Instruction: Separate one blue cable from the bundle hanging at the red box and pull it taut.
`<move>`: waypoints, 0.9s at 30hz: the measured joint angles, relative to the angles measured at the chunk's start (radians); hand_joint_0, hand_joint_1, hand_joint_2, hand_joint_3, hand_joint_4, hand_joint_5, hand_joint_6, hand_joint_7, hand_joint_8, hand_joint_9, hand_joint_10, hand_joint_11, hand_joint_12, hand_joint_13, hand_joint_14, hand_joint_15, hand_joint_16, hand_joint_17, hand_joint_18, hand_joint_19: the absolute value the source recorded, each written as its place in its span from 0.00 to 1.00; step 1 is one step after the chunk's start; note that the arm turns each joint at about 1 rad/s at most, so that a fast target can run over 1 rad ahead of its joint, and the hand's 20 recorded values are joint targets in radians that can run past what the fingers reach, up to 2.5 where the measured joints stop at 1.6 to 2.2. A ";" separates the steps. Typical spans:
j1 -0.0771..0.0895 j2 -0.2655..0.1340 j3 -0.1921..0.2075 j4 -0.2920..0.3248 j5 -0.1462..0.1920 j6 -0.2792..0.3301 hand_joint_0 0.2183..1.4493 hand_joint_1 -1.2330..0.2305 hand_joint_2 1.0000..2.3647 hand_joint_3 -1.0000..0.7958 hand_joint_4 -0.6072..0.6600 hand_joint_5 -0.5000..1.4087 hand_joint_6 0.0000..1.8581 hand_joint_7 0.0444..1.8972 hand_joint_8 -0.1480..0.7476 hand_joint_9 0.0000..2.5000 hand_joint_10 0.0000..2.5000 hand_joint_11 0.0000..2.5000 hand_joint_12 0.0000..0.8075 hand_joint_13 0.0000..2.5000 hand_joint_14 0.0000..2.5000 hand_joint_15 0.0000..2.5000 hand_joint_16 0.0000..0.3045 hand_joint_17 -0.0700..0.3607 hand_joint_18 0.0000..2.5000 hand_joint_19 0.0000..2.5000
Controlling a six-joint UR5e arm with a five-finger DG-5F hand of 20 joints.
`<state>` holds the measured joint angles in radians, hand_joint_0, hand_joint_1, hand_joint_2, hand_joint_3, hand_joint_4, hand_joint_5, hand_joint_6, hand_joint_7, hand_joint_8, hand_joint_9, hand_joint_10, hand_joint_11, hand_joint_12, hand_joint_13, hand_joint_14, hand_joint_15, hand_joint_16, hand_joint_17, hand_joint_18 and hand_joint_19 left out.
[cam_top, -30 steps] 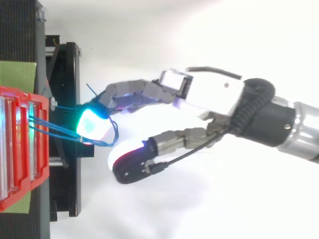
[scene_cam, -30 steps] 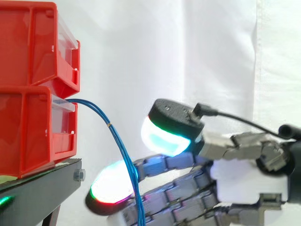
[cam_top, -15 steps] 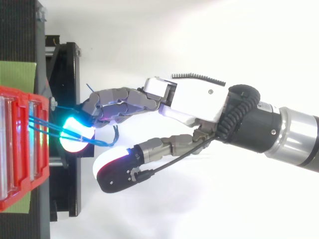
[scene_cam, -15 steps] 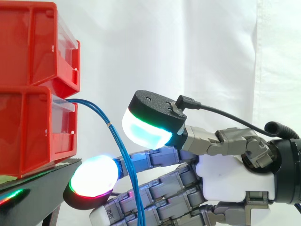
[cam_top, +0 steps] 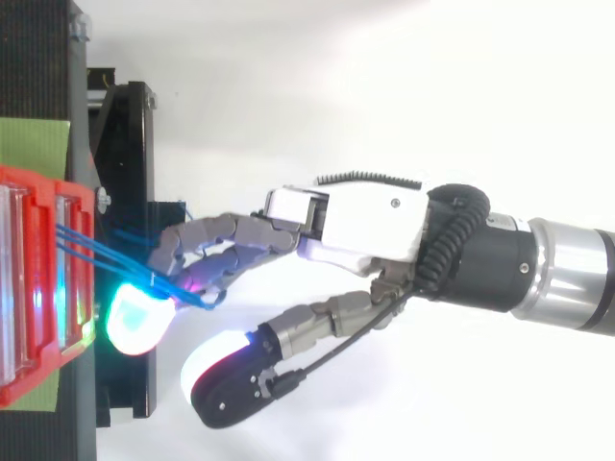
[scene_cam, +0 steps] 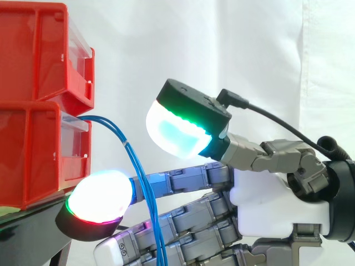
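Thin, light, bendy blue cables [scene_cam: 135, 162] hang from the red box [scene_cam: 33, 149] on the left, across the hand's [scene_cam: 266, 205] straight fingers. Its thumb is wide apart and it holds nothing. Best to pinch one just below the box.

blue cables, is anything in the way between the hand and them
Nothing visible is. The hand's straight fingers reach right up to the blue cables, which hang across them in the side view, with the thumb raised clear above. The red bin and black stand lie just beyond the glowing fingertip.
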<state>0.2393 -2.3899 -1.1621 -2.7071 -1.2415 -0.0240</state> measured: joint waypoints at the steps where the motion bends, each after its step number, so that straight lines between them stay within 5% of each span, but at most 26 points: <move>1: 0.000 0.000 0.001 -0.003 -0.006 0.010 0.26 0.45 0.00 0.28 0.70 0.16 0.27 0.47 0.51 0.27 0.01 0.18 0.44 0.25 0.00 0.13 0.15 0.40 0.20 0.20; 15: -0.010 0.000 0.002 -0.030 -0.029 0.044 0.28 0.50 0.00 0.28 0.71 0.17 0.27 0.50 0.51 0.30 0.01 0.19 0.43 0.26 0.00 0.14 0.14 0.39 0.21 0.21; 27: -0.026 0.001 0.002 -0.033 -0.037 0.044 0.31 0.40 0.00 0.29 0.67 0.17 0.27 0.56 0.51 0.31 0.01 0.27 0.41 0.26 0.01 0.15 0.14 0.38 0.22 0.20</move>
<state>0.2131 -2.3893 -1.1598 -2.7406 -1.2787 0.0196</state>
